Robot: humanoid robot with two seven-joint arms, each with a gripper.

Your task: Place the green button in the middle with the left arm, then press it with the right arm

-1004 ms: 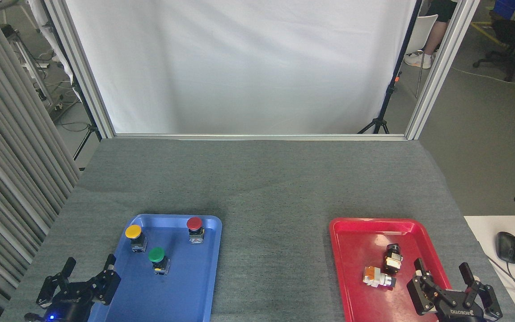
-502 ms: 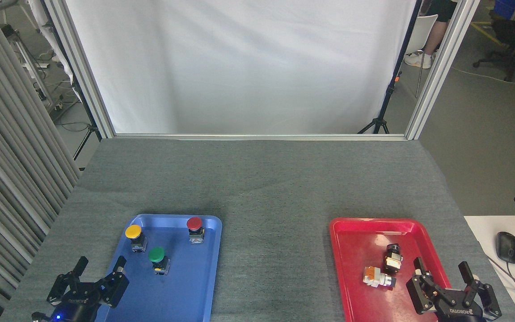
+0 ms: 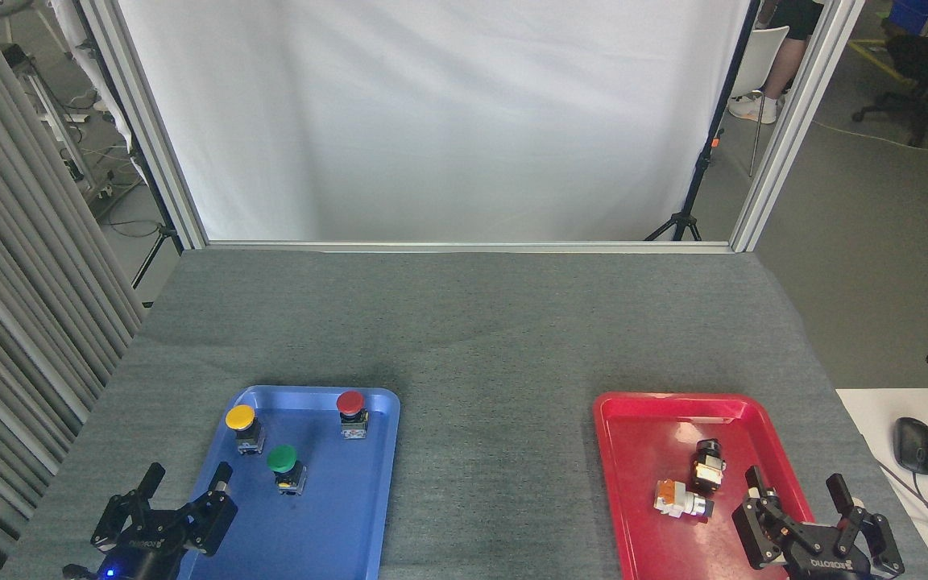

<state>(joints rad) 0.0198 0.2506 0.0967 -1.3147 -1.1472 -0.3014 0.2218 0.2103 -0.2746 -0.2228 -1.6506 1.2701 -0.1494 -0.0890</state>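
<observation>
Green button (image 3: 282,459) stands upright inside the blue tray (image 3: 351,524), near the tray's middle, with nothing gripping it. In the same tray the yellow button (image 3: 240,417) stands toward the far left corner and the red button (image 3: 350,402) near the far right corner; all three are apart from one another. Left of the blue tray's near left edge, the left gripper (image 3: 186,485) hovers low with its fingers (image 3: 220,477) spread apart and empty, one tip reaching just over the tray's rim, well short of the green button. A small blue light glows on its body. Right of the blue tray lies the bare grey middle (image 3: 496,435) of the surface, and beyond that the red tray (image 3: 641,491), which holds two small parts lying on their sides. The right gripper (image 3: 798,491) sits at the red tray's near right corner, fingers apart and holding nothing. A computer mouse (image 3: 915,445) rests on a white desk further right.
</observation>
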